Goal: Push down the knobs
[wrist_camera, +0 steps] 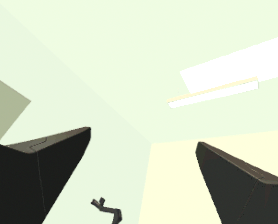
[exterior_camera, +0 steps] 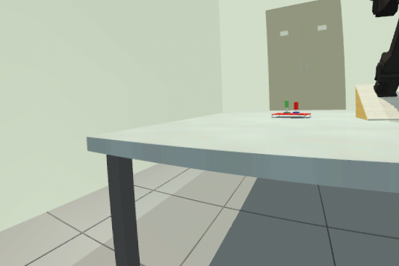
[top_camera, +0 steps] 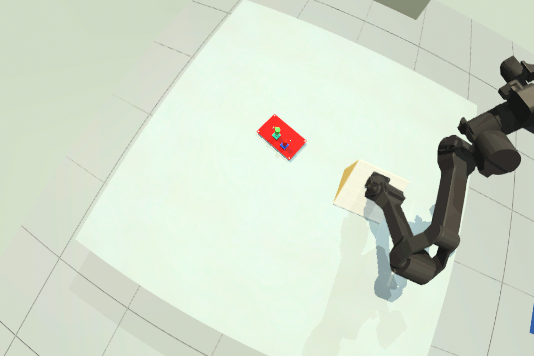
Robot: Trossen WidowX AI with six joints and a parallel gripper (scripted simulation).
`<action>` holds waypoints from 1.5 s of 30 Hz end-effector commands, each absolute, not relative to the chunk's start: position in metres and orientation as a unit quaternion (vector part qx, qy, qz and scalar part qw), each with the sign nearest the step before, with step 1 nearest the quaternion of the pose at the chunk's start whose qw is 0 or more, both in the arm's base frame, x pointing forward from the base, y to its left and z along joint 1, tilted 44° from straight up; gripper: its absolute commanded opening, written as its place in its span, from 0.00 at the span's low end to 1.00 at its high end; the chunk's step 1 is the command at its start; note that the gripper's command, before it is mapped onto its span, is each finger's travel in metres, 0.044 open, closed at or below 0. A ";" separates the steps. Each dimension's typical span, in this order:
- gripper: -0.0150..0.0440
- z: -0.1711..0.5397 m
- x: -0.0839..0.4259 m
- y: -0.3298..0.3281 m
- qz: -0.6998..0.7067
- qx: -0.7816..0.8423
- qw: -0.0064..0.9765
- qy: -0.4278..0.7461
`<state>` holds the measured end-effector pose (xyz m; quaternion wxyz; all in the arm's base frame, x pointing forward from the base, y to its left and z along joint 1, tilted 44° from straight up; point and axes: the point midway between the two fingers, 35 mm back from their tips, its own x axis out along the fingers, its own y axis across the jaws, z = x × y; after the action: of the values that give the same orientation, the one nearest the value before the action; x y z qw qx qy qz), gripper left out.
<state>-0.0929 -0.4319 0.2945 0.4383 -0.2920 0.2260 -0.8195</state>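
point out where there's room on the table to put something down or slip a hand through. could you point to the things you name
In the top view: between the red board (top_camera: 292,139) (exterior_camera: 280,114) and the table's (top_camera: 175,168) (exterior_camera: 194,140) left edge, and between board and pale wedge (top_camera: 349,194) (exterior_camera: 367,107). It's crowded around the wedge, beneath the arm (top_camera: 452,198) (exterior_camera: 388,71).
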 end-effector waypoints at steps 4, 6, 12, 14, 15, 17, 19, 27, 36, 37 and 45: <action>0.75 0.289 -0.084 -0.438 -0.811 -0.288 0.456 0.228; 0.67 0.283 -0.072 -0.444 -0.800 -0.282 0.477 0.230; 0.40 0.258 -0.028 -0.465 -0.753 -0.259 0.552 0.248; 0.31 0.249 -0.013 -0.470 -0.735 -0.251 0.576 0.256; 0.26 0.244 -0.005 -0.472 -0.726 -0.247 0.588 0.259; 0.25 0.235 0.011 -0.475 -0.708 -0.237 0.610 0.266; 0.25 0.226 0.026 -0.478 -0.690 -0.226 0.632 0.271; 0.25 0.188 0.089 -0.479 -0.613 -0.182 0.710 0.295; 0.25 0.144 0.160 -0.463 -0.511 -0.123 0.784 0.329; 0.25 0.139 0.167 -0.460 -0.498 -0.115 0.792 0.334; 0.25 0.099 0.224 -0.427 -0.396 -0.045 0.839 0.370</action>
<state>0.2051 -0.4387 0.1129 0.8246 -0.0709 0.3594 -0.4312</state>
